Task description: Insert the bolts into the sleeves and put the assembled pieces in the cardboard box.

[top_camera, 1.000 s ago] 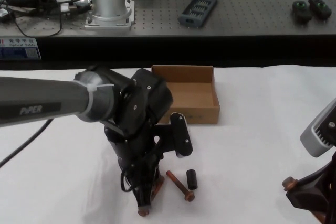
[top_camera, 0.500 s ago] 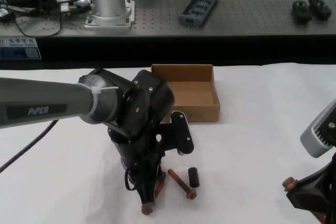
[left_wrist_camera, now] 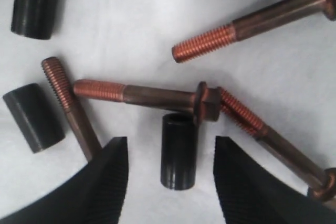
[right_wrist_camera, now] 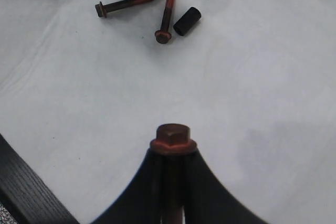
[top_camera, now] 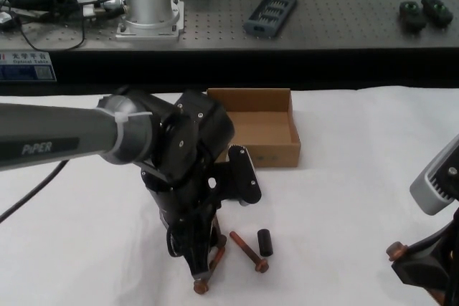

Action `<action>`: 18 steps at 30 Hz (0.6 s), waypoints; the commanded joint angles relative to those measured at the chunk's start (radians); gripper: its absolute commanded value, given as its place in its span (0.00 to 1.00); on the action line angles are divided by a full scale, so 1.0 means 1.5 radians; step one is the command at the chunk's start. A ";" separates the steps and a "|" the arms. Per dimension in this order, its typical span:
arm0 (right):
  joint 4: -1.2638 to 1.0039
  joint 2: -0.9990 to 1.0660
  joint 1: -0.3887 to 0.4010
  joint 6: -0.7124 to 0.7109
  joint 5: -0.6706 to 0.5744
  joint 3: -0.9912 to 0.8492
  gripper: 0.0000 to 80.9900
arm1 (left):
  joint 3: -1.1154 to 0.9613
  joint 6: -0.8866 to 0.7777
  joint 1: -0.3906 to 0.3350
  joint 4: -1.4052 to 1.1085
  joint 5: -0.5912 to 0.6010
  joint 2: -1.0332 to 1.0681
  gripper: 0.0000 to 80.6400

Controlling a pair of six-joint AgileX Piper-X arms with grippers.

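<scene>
- Since a second ago our left arm has shifted slightly above the pile of parts; the loose pieces beside it lie as they did, and our right arm has kept still.
- At the left, our left claw point(top_camera: 203, 277) hangs low over the white surface point(top_camera: 344, 177); its fingers point(left_wrist_camera: 105, 182) stand spread apart, holding nothing.
- Between those fingers lies the middle sleeve point(left_wrist_camera: 178, 150), black and touching neither of them.
- Around it lie the crossed bolts point(left_wrist_camera: 142, 95), copper-coloured, one shank running under a finger; two other sleeves point(left_wrist_camera: 32, 116) lie near them.
- Just right of that claw, the lone bolt point(top_camera: 247, 251) and the short sleeve point(top_camera: 264, 243) lie near each other without touching.
- Behind them stands the cardboard box point(top_camera: 262, 130), open at the top, well apart from the parts.
- At the far right, our right claw point(right_wrist_camera: 173, 156) is clamped on the held bolt point(right_wrist_camera: 173, 140); its hex head sits just above the fingertips.
</scene>
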 commanded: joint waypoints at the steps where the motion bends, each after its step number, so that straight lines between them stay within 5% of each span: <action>1: 0.004 -0.006 0.000 -0.002 -0.004 -0.002 0.02 | -0.001 0.003 -0.001 0.017 0.001 -0.017 0.45; 18: 0.016 -0.006 0.000 -0.002 -0.004 -0.002 0.02 | -0.001 0.033 0.010 0.023 0.037 -0.017 0.45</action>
